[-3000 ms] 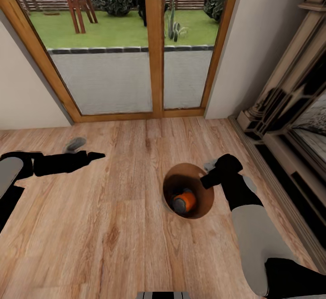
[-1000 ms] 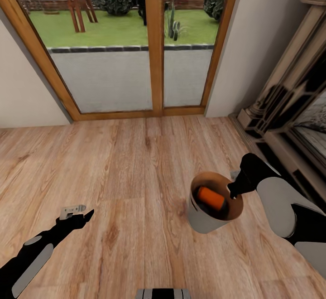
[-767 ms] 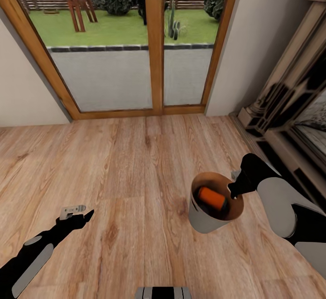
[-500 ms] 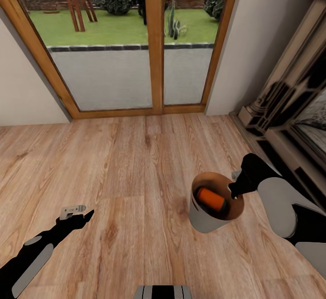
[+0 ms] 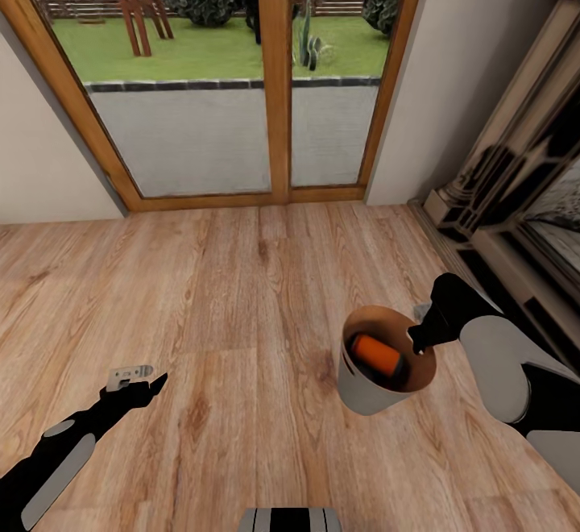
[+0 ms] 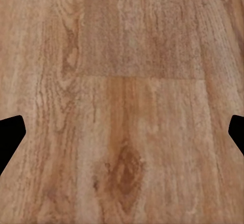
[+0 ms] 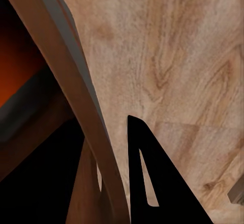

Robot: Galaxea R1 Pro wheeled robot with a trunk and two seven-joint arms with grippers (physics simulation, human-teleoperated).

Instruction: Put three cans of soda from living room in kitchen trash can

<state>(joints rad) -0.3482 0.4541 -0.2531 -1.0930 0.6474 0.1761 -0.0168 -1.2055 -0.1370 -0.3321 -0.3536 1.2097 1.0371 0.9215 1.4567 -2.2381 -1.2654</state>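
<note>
Right pincer (image 5: pixel 416 342) clamping tash can (image 5: pixel 366 393) rim, left pincer (image 5: pixel 135 384) spread

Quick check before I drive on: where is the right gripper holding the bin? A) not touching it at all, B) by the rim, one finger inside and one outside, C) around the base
B: the right gripper pinches the bin at its rim, one finger on each side of the wall.
</note>
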